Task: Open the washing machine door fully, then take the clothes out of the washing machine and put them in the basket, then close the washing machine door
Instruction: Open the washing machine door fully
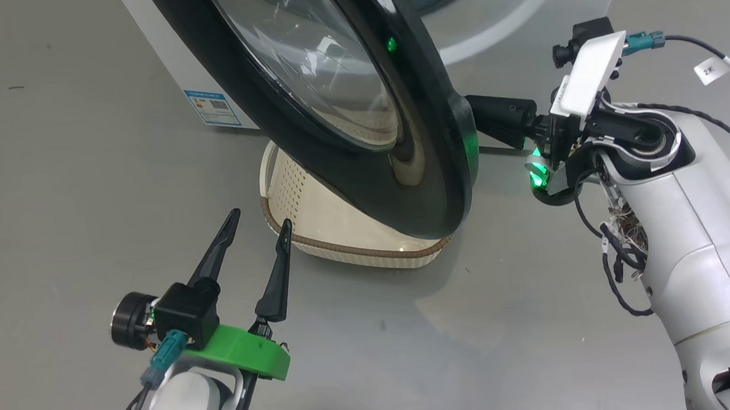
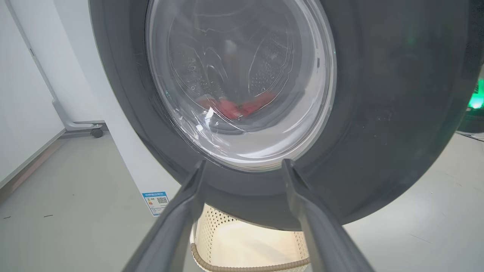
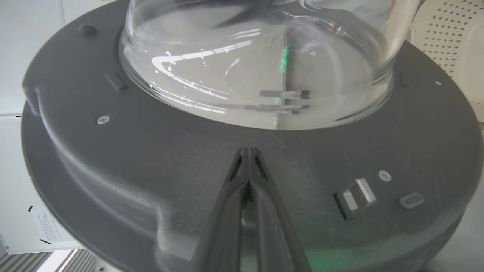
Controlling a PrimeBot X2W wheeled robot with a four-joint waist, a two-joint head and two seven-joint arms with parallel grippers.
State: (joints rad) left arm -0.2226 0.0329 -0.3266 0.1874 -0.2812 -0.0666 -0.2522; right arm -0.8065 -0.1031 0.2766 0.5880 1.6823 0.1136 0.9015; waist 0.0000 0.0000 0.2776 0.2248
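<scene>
The washing machine door (image 1: 444, 163) stands swung out from the washing machine (image 1: 517, 16), and I place everything by it. My left claw (image 1: 261, 218) hangs on the door's outer side, just below its lower rim, with its two fingers spread wide and nothing between them. Its tips point up towards the door and are clear of it. My right claw (image 3: 248, 151) is on the other side, reaching in past the door's free edge. Its fingers are pressed tight together with nothing between them, and the tips lie on or just off the grey inner face, just beneath the bulging glass bowl (image 3: 257, 68). I cannot tell from here whether they truly touch. A metal latch (image 3: 355, 196) sits on that same inner face, a little to one side of my closed fingers. The clothes (image 2: 234, 107) show red through the door's window, lying low in the drum behind it. The basket (image 1: 342, 247) stands on the floor (image 1: 59, 215) directly under the door's lower edge, and the door hides its far part. Its brown rim lies just beyond my left fingertips. A blue sticker (image 1: 212, 108) sits on the machine's white side, near the door's hinge side and above the basket. A green light (image 1: 538, 174) glows at my right wrist, just outside the door's edge.
</scene>
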